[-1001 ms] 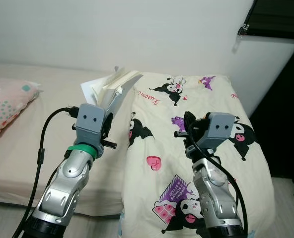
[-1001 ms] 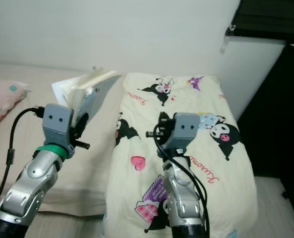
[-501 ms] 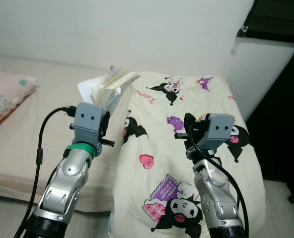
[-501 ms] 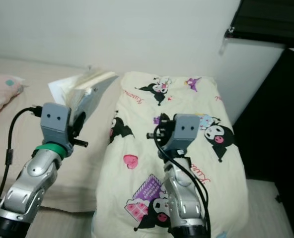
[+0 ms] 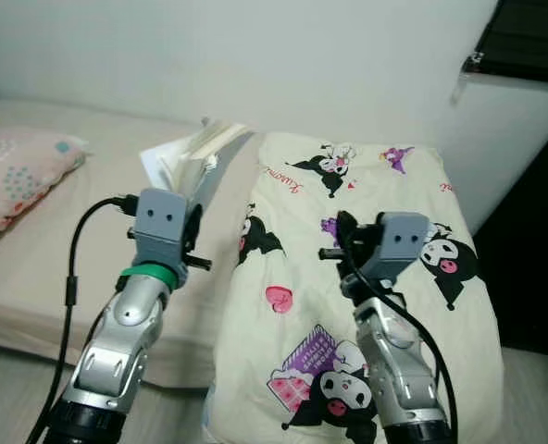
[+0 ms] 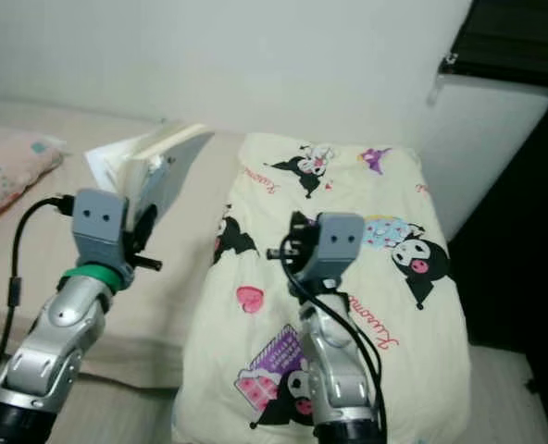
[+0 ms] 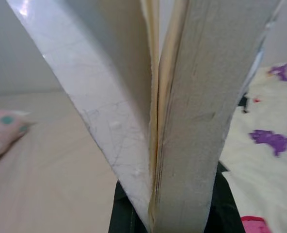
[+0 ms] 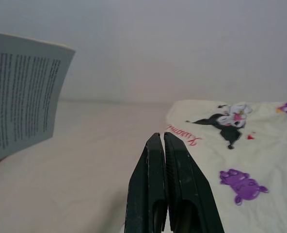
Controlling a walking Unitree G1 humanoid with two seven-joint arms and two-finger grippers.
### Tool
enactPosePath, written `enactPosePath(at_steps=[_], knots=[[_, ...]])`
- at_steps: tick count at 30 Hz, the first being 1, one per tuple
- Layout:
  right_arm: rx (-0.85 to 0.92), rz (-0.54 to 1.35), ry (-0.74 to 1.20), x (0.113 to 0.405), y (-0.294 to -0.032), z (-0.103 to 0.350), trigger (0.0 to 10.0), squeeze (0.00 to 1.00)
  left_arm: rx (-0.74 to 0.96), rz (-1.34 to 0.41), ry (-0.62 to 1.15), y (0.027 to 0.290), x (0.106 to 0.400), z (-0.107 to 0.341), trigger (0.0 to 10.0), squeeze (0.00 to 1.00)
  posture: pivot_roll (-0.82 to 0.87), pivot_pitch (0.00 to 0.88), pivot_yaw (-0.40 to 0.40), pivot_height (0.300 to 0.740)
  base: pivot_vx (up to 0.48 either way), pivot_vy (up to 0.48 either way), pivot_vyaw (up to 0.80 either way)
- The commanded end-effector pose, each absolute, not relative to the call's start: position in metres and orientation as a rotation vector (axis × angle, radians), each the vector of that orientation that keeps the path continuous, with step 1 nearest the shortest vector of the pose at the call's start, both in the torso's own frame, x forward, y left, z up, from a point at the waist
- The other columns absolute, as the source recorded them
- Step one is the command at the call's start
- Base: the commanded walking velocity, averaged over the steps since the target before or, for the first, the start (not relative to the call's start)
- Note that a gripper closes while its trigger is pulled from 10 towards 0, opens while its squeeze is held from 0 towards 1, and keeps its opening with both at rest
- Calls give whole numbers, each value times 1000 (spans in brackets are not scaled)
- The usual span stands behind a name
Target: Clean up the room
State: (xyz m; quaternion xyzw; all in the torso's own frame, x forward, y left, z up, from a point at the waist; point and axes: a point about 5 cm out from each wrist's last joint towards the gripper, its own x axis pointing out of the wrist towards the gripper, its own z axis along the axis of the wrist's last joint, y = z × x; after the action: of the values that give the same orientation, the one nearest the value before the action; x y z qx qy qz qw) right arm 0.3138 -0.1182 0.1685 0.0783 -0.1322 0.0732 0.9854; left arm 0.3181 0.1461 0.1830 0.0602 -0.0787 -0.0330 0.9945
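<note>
My left gripper (image 5: pixel 193 196) is raised over the bed and shut on the bottom edge of a paperback book (image 5: pixel 198 155). The book stands upright with its pages fanned apart (image 7: pixel 192 121), and its printed back cover shows in the right wrist view (image 8: pixel 22 92). My right gripper (image 8: pixel 162 140) is shut with nothing in it. It hovers above the cream cartoon-print blanket (image 5: pixel 348 185), to the right of the book.
The blanket covers the right end of a beige bed (image 5: pixel 52 259) against a white wall. A pink patterned pillow (image 5: pixel 19 171) lies at the far left. Dark furniture (image 5: pixel 538 240) stands beyond the bed's right end. Pale floor (image 5: pixel 6 388) shows at the lower left.
The whole picture has shifted to the right, so the camera has turned a little left. The book stays in the left gripper and both arms keep their pose.
</note>
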Motion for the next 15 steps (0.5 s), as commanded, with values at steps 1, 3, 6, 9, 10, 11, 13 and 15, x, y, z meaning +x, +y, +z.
enactPosePath(at_steps=[1,3,6,9,10,11,13,15], knots=[[147,133,-248,313,-123,163,10000,0,120,-77,-192,142,318,188,10000,0,-32,17,33,707,0,-368,0],[146,134,-247,313,-123,163,10000,0,118,-79,-192,142,319,188,10000,0,-34,17,32,707,0,-347,0],[146,134,-247,313,-123,163,10000,0,119,-78,-190,141,319,188,10000,0,-34,17,32,707,0,-315,0],[145,133,-245,313,-123,163,10000,0,94,-73,-177,141,319,186,10000,0,-35,18,32,707,0,0,0],[145,133,-245,313,-123,163,10000,0,94,-73,-177,141,319,186,10000,0,-35,18,32,707,0,0,0],[144,133,-245,312,-123,162,10000,0,92,-73,-177,141,319,186,10000,0,-37,19,31,707,0,0,0],[144,133,-244,312,-123,162,10000,0,90,-74,-180,141,319,186,10000,0,-37,19,31,707,0,0,0],[143,133,-243,312,-124,162,10000,0,89,-74,-181,141,319,186,10000,0,-37,21,29,707,0,0,0]])
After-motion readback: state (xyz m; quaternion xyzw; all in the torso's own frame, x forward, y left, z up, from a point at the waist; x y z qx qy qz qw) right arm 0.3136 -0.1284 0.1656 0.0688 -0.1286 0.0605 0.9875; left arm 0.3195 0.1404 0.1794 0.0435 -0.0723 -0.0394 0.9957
